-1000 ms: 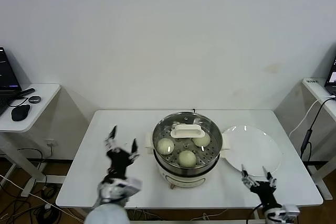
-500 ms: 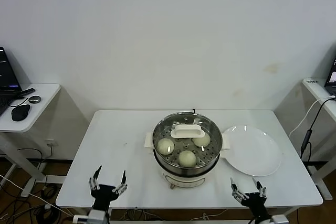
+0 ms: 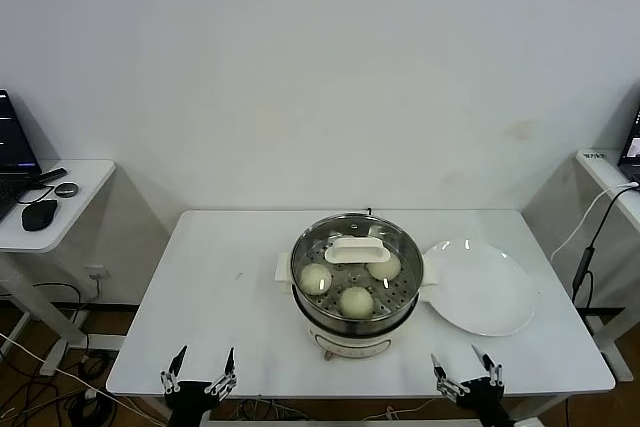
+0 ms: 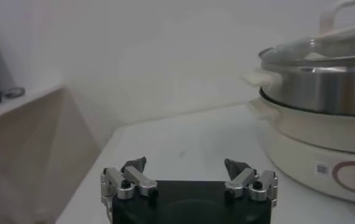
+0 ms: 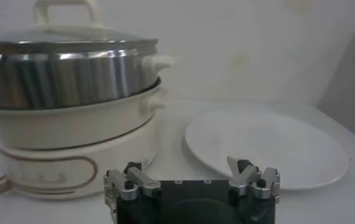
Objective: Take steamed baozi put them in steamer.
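While both sets of jaws stand wide and hold nothing, the left gripper [image 3: 199,372] sits at the lower left of the frame and the right gripper [image 3: 467,371] at the lower right — each off the desk's [image 3: 220,277] near edge. Both have dropped lower than a moment ago. At frame centre the steamer [image 3: 357,285], under its glass lid [image 3: 357,250], holds three visible steamed baozi [image 3: 356,301] — the white plate [image 3: 480,287] lies to its right.

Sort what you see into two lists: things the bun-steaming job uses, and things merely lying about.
Job: steamed baozi inside the steamer, glass lid on it, empty plate, left gripper, right gripper.
Lying about: computer mouse, laptop, cable.
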